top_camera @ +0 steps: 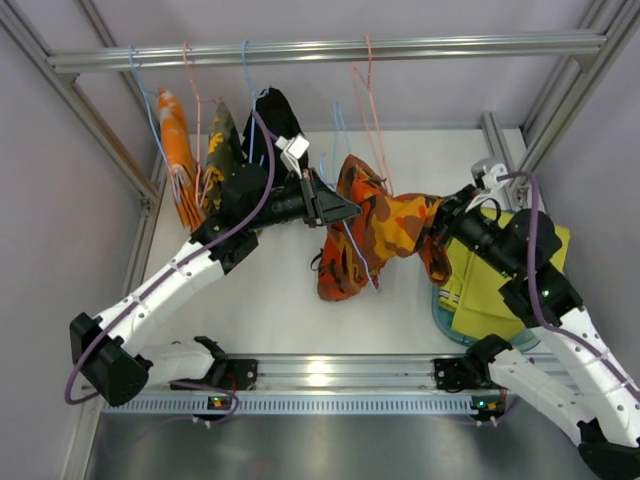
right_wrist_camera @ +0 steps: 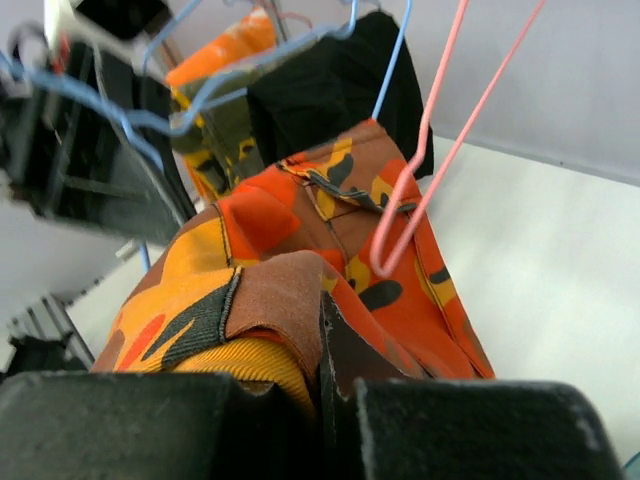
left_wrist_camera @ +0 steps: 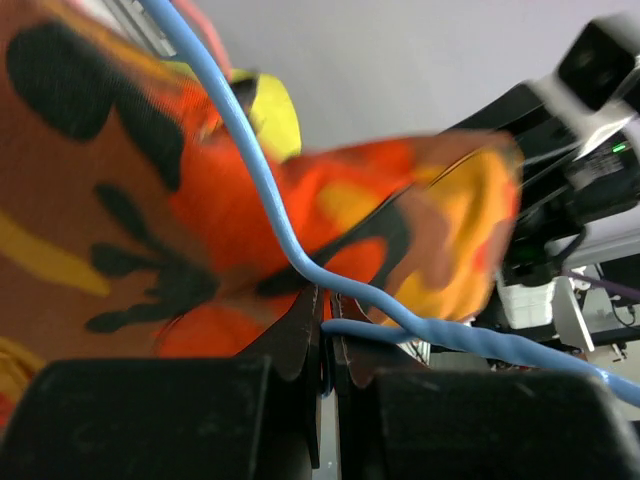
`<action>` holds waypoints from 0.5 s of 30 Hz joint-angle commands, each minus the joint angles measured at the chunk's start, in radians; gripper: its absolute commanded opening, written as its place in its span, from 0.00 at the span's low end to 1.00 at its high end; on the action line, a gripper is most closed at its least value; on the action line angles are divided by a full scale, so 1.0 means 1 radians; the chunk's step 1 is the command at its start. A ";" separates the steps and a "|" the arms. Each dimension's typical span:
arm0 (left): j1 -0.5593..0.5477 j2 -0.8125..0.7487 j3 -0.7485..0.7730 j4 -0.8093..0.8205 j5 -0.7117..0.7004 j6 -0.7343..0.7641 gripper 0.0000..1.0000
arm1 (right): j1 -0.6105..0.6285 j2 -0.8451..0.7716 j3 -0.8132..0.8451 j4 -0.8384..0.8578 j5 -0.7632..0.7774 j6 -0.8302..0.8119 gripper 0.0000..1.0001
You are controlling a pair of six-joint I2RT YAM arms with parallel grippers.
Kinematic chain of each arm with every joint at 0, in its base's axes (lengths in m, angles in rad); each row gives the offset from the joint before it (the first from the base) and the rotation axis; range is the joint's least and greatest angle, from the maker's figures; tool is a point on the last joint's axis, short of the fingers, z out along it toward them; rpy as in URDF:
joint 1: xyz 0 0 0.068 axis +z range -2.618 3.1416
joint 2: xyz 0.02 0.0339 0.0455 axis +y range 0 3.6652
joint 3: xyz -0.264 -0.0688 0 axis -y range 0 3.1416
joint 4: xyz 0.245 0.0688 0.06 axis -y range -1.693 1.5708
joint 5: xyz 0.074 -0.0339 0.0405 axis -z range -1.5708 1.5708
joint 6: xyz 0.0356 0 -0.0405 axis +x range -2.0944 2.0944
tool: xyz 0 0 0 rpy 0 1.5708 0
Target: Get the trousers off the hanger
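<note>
The orange camouflage trousers (top_camera: 372,235) hang stretched between my two grippers over the table's middle. They are draped on a blue wire hanger (top_camera: 352,245). My left gripper (top_camera: 350,210) is shut on the blue hanger's wire (left_wrist_camera: 270,190), with its tips (left_wrist_camera: 326,320) against the trousers (left_wrist_camera: 130,200). My right gripper (top_camera: 440,225) is shut on an edge of the trousers (right_wrist_camera: 300,240); in the right wrist view the fabric is bunched between its tips (right_wrist_camera: 320,335). The trousers' lower end rests on the table.
A rail (top_camera: 330,48) at the back carries an orange garment (top_camera: 178,150), a dark camouflage one (top_camera: 222,145), a black one (top_camera: 278,118) and an empty pink hanger (top_camera: 372,110). Folded yellow cloth (top_camera: 505,285) lies in a teal basin (top_camera: 445,322) at right.
</note>
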 commanded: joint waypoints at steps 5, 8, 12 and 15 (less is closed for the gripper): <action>-0.003 -0.023 -0.085 0.019 0.025 0.102 0.00 | -0.122 0.008 0.258 0.132 -0.114 0.245 0.00; -0.003 -0.014 -0.099 -0.007 0.019 0.122 0.00 | -0.151 0.002 0.312 0.126 -0.141 0.299 0.00; -0.003 -0.020 -0.152 -0.008 0.002 0.129 0.00 | -0.186 -0.016 0.390 0.092 -0.139 0.299 0.00; -0.003 -0.025 -0.192 -0.019 -0.019 0.149 0.00 | -0.199 -0.025 0.448 0.084 -0.139 0.271 0.00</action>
